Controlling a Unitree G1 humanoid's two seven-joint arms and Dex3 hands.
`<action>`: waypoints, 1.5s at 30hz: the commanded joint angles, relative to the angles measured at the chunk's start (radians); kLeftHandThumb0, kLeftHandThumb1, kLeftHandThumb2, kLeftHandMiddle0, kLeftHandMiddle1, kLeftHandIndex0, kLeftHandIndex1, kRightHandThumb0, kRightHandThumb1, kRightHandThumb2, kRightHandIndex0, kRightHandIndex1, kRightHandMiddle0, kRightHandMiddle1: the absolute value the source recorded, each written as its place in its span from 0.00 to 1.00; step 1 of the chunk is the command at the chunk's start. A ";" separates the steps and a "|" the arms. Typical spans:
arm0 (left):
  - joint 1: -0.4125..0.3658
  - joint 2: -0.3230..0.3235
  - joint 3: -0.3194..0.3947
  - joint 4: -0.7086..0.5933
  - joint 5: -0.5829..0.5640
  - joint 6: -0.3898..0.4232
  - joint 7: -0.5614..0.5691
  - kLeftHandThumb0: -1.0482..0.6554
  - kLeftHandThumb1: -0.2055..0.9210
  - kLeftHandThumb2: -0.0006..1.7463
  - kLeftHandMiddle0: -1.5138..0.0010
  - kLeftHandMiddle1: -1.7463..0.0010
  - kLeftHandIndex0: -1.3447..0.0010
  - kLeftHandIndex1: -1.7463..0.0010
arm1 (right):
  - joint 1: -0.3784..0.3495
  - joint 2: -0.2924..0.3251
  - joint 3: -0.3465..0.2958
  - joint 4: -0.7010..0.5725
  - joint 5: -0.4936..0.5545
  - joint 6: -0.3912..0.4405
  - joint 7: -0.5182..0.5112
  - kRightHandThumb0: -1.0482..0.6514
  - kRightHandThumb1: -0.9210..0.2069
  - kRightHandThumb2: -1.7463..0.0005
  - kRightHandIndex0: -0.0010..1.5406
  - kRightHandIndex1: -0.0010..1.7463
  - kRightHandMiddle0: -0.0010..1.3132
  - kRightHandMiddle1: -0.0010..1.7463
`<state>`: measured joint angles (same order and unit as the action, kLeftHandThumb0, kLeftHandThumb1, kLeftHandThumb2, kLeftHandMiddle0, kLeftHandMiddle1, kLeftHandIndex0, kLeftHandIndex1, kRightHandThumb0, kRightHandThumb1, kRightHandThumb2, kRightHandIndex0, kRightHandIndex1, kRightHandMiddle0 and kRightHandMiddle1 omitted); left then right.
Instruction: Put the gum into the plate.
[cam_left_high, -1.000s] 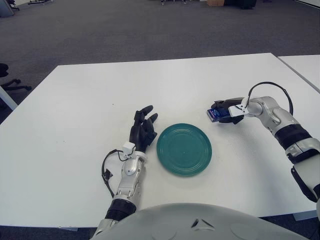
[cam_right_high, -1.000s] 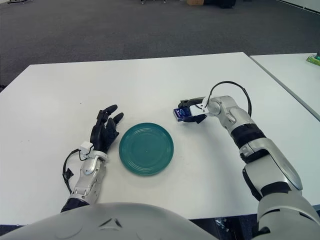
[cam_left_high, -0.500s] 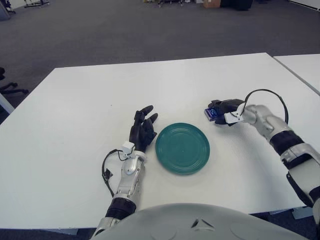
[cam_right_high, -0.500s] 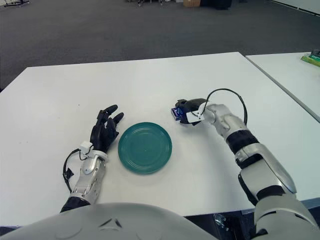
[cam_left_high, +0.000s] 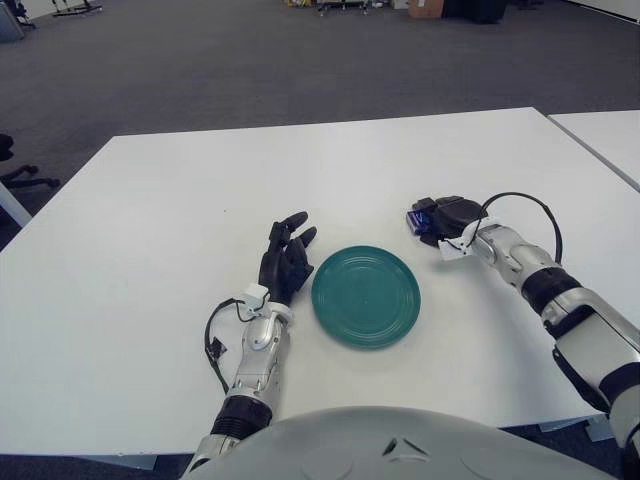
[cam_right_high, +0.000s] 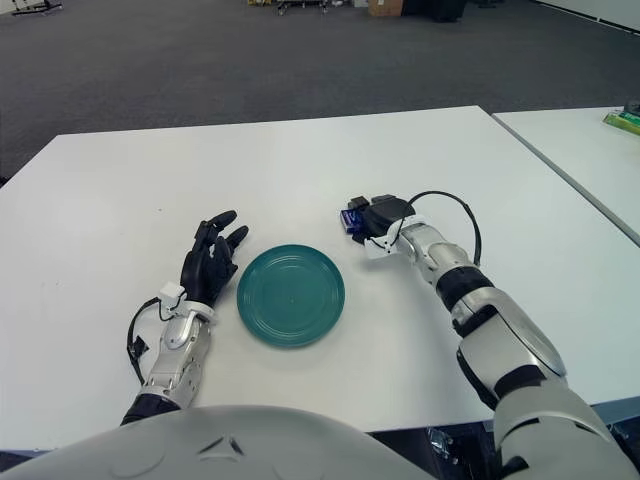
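Observation:
A teal round plate (cam_left_high: 366, 296) lies on the white table (cam_left_high: 150, 230), near the front middle. To its upper right, my right hand (cam_left_high: 446, 221) has its dark fingers curled over a small blue gum pack (cam_left_high: 419, 220); only the pack's left end shows. The same pack (cam_right_high: 352, 220) peeks out from under the right hand (cam_right_high: 378, 217) in the right eye view, a short way beyond the plate's far right rim (cam_right_high: 335, 270). My left hand (cam_left_high: 285, 258) shows just left of the plate, fingers spread, holding nothing.
A second white table (cam_right_high: 590, 150) stands to the right across a narrow gap, with a green item (cam_right_high: 628, 119) at its far edge. Grey carpet lies beyond. A black cable (cam_left_high: 212, 345) loops beside my left wrist.
My right hand, still holding the gum pack, has drawn in toward the left and slightly toward the plate, with the forearm lowering. The left hand and plate have stayed put.

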<state>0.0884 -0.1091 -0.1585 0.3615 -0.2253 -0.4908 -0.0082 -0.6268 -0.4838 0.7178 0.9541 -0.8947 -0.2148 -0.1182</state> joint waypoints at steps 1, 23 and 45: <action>0.006 -0.092 0.005 0.009 -0.002 -0.014 0.005 0.09 1.00 0.47 0.75 0.66 0.84 0.39 | 0.113 0.056 0.083 0.130 -0.058 0.007 0.015 0.18 0.00 0.68 0.31 0.05 0.00 0.25; 0.014 -0.090 0.008 0.004 0.006 -0.025 0.016 0.09 1.00 0.47 0.74 0.64 0.84 0.38 | 0.108 0.151 0.146 0.322 -0.073 0.063 -0.223 0.19 0.00 0.64 0.34 0.77 0.15 0.94; 0.018 -0.090 0.010 0.002 -0.013 -0.022 0.004 0.09 1.00 0.47 0.75 0.64 0.86 0.38 | 0.068 0.128 0.160 0.317 -0.064 0.018 -0.285 0.35 0.00 0.52 0.50 1.00 0.47 1.00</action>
<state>0.0892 -0.1086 -0.1565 0.3562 -0.2250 -0.5057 -0.0043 -0.7037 -0.3912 0.8172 1.2018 -0.9161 -0.1638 -0.4632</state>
